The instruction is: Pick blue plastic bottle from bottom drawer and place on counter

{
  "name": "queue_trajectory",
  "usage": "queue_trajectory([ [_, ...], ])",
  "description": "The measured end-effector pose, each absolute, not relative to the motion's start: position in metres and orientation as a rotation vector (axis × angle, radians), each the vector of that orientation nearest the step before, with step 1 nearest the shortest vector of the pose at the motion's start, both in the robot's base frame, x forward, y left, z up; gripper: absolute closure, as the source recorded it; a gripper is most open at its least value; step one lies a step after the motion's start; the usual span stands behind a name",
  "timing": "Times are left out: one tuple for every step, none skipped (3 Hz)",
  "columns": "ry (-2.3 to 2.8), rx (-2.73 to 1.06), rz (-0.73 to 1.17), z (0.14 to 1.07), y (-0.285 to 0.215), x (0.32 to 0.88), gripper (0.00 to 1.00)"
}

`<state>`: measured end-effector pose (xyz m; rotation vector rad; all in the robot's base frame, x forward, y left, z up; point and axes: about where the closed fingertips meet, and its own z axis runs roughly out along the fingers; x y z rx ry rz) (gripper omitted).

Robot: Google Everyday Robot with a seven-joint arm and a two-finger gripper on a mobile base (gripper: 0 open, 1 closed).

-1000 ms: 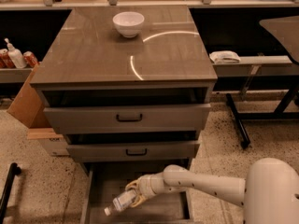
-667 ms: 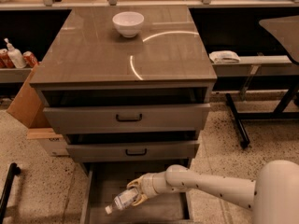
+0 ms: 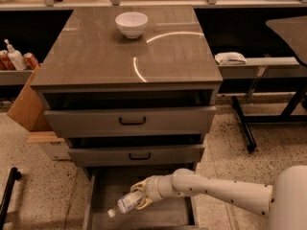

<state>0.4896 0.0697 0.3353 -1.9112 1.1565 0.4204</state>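
Observation:
The blue plastic bottle [image 3: 123, 204] is a small clear bottle with a white cap, tilted with the cap down-left. My gripper [image 3: 136, 199] is shut on its upper end and holds it above the floor of the open bottom drawer [image 3: 153, 214]. My white arm reaches in from the lower right. The counter [image 3: 124, 51] is the glossy grey-brown slab on top of the cabinet, above the drawer.
A white bowl [image 3: 131, 24] stands at the back of the counter. Two drawers with black bar handles [image 3: 132, 121] jut out above the bottom drawer. A cardboard box [image 3: 26, 107] stands left of the cabinet, a white pump bottle [image 3: 15, 56] on the left shelf, a bench [image 3: 259, 63] at right.
The bottle and gripper have lifted slightly within the bottom drawer. My arm has lifted slightly too.

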Motion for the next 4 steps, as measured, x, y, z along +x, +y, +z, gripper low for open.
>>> queue_trajectory([
  [1.146,-1.9,0.432,0.337,0.071,0.488,1.0],
  [1.121,-1.864,0.423,0.359,0.067,0.485,1.0],
  [1.102,-1.846,0.366,0.393,0.059,0.479,1.0],
  [1.09,-1.846,0.28,0.431,0.049,0.472,1.0],
])
